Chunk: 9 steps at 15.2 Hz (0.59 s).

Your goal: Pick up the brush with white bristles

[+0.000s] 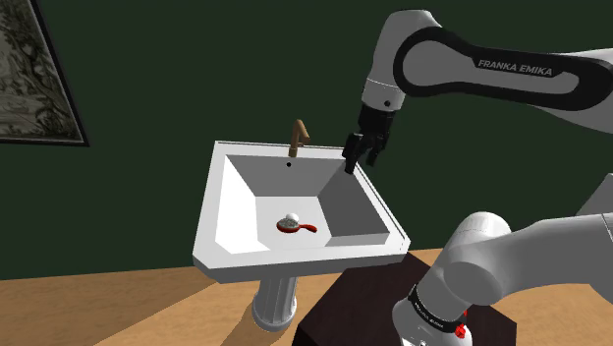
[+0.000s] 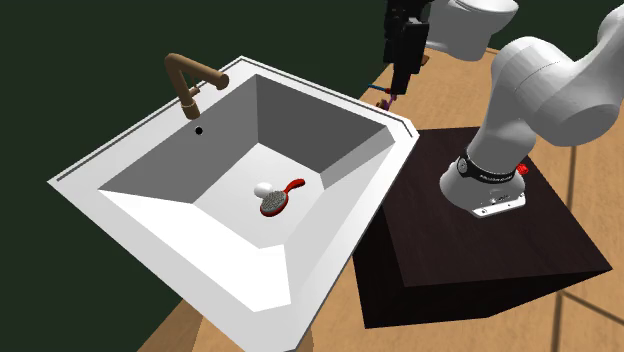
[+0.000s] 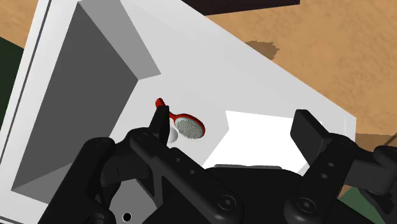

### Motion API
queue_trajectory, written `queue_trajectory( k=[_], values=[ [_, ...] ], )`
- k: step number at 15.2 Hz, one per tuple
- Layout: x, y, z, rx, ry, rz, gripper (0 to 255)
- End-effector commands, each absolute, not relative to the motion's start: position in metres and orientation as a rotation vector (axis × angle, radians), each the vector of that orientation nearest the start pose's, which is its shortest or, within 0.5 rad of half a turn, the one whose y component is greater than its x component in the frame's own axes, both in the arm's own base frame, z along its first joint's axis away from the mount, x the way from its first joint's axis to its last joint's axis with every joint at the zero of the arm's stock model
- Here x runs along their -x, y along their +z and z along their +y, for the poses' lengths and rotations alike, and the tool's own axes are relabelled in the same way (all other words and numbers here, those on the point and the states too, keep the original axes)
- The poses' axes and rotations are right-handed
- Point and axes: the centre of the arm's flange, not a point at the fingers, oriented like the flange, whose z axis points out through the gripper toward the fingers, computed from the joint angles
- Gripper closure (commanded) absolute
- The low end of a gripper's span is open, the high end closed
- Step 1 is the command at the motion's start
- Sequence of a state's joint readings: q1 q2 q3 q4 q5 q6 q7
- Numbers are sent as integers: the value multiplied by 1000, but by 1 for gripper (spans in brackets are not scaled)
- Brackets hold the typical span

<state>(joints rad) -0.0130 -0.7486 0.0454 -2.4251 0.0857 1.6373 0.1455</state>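
Black gripper (image 1: 356, 162) spread open, empty, poised above sink (image 1: 295, 258) rim near back corner. Lower down, on basin floor: red-handled brush (image 1: 293, 227), pale bristles up, just beside small white ball (image 2: 263, 187). Risks ahead: sloped basin walls clipping fingers on descent; ball nudging brush aside, spoiling grasp.
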Motion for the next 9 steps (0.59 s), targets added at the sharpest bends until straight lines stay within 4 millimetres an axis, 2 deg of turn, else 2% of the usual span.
queue_trajectory(
  k=[1, 9],
  values=[
    [-319, 552, 22, 3083, 68, 206, 0],
    [-368, 459, 14, 3150, 87, 18, 0]
  ],
)
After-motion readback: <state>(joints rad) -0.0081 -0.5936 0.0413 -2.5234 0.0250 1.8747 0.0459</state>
